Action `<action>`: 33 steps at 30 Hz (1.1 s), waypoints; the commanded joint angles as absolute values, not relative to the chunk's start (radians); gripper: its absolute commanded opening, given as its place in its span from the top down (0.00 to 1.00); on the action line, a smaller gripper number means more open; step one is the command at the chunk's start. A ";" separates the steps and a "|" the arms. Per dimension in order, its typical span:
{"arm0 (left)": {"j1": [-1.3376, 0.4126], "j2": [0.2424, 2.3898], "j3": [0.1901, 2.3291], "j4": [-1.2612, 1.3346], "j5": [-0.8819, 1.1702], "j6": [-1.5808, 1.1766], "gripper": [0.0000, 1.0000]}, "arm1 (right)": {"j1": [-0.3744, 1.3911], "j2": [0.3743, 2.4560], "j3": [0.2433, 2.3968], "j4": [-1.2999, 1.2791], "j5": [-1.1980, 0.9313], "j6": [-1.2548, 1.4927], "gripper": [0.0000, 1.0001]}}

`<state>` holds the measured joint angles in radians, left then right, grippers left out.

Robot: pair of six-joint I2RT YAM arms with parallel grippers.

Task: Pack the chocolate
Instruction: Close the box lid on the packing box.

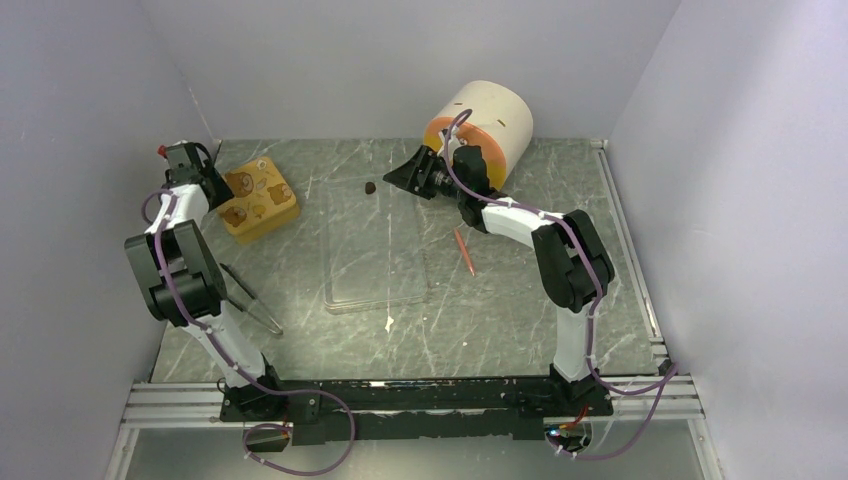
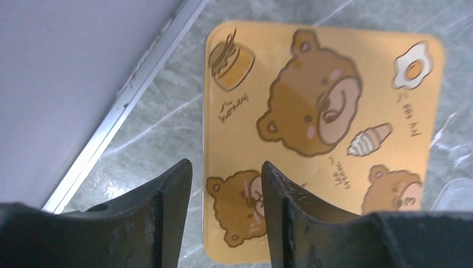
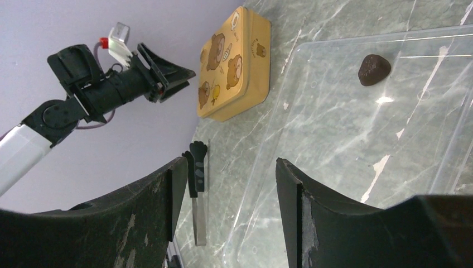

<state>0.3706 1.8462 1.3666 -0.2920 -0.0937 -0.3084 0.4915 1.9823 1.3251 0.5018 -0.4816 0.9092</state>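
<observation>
One dark brown chocolate piece (image 1: 370, 187) lies on the far end of a clear flat plastic tray (image 1: 378, 262); it also shows in the right wrist view (image 3: 373, 69). A yellow tin (image 1: 258, 200) with bear pictures on its closed lid stands at the far left. My left gripper (image 1: 205, 165) is open and empty above the tin's lid (image 2: 323, 111), its jaws over one corner (image 2: 226, 167). My right gripper (image 1: 405, 176) is open and empty just right of the chocolate, raised and pointing left (image 3: 228, 164). Other chocolate pieces are out of view.
A white and orange cylinder (image 1: 482, 122) lies at the back behind the right arm. A thin orange-red stick (image 1: 464, 252) lies right of the clear tray. Black-handled tweezers (image 1: 250, 298) lie at the front left. A small white bit (image 1: 389, 322) lies before the tray.
</observation>
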 commanded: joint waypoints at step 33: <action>0.233 2.023 1.487 -0.172 -0.073 -0.279 0.68 | 0.492 2.013 1.380 0.531 -0.464 0.897 0.37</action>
